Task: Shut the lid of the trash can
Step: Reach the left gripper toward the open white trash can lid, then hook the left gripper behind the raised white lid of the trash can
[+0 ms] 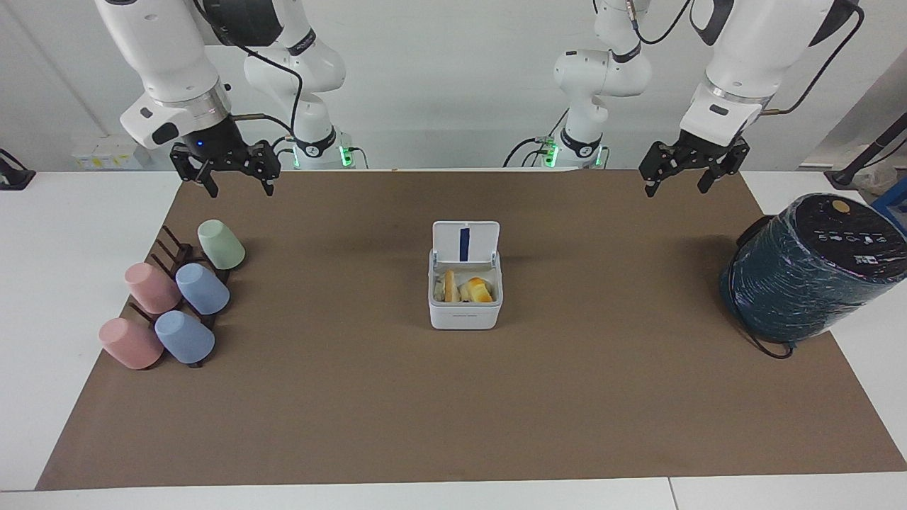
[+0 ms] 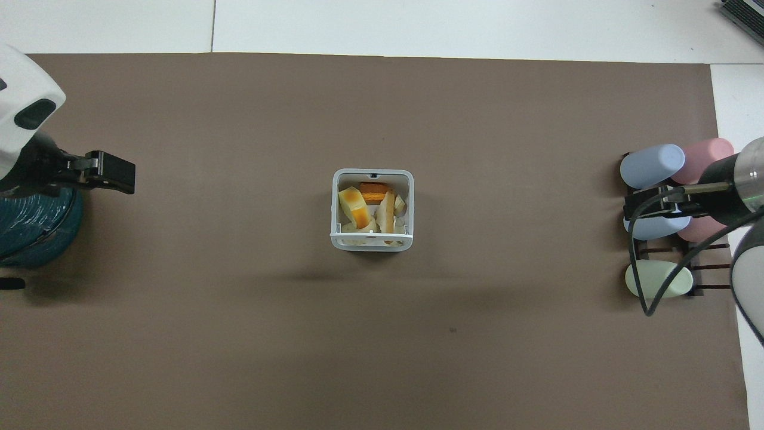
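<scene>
— Placement first: why is the small white square plastic trash can [image 1: 465, 301] set where it is?

— It is set mid-mat, between the 2 arms, so it can be reached by either. Its flat white hinged lid [image 1: 465, 242] is stood upright on the edge nearer the robots, blue stripe shown, so the food scraps [image 1: 464, 290] inside are exposed and the closing is judged not yet begun.

— And the black two-finger pincers?

— Taken across the facing view: the right gripper [image 1: 239, 177] is held high over the mat's edge at its own end, above the rack of 5 pastel plastic cups [image 1: 172, 301]; its fingers are seen spread, nothing held. The trash can lies well apart from it, toward the table's middle. The left gripper [image 1: 677, 180] is likewise raised, spread and empty, near the large dark teal wrapped cylinder [image 1: 808, 265]. Both arms are judged waiting.
</scene>
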`<state>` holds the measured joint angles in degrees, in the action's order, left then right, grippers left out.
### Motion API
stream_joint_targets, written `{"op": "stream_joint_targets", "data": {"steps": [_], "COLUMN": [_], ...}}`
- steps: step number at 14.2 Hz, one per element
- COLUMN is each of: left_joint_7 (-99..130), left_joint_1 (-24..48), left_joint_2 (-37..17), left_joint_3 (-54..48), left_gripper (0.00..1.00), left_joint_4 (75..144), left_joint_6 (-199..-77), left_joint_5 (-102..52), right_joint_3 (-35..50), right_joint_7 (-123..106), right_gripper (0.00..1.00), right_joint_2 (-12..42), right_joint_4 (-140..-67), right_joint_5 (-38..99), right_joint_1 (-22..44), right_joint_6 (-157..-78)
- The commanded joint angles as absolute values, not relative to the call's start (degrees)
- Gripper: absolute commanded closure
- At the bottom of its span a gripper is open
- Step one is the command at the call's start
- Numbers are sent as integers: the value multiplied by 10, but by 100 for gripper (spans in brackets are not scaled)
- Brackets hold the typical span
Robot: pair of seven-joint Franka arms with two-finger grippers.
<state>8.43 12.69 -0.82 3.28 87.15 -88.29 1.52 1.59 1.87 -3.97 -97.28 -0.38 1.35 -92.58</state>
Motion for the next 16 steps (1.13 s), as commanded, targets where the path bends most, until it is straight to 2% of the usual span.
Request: {"op": "stream_joint_targets", "data": {"steps": [1,5,9,11,12,13,16], "left_joint_7": [74,82,188,250,268,286,322], "left_joint_1": [120,141,253,290,315,340,384], "left_joint_2": [-15,9,89,117,120,120,98], "left_joint_3": [27,15,13,13,13,13,13], "left_gripper": [0,0,0,31,39,52,76], "left_joint_4": [853,902,1069,1133,1147,1156,1170], "left_joint_6": [-867,-869,-957,-1009,-1030,-1052,-1143], "left_joint_5": [6,5,-22,-74,-76,-76,-79], "right_joint_3": [15,15,15,15,15,15,15], "right_joint_7": [8,8,8,8,8,8,8], "right_gripper": [0,0,0,0,0,0,0], "right_joint_2": [-52,-52,-52,-52,-52,-52,-52], "right_joint_4": [-984,-984,-984,-984,-984,-984,-984], "right_joint_5": [7,7,7,7,7,7,7], "right_joint_1": [11,11,11,11,11,11,11], "right_joint_6": [-924,-924,-924,-924,-925,-925,-925]}}
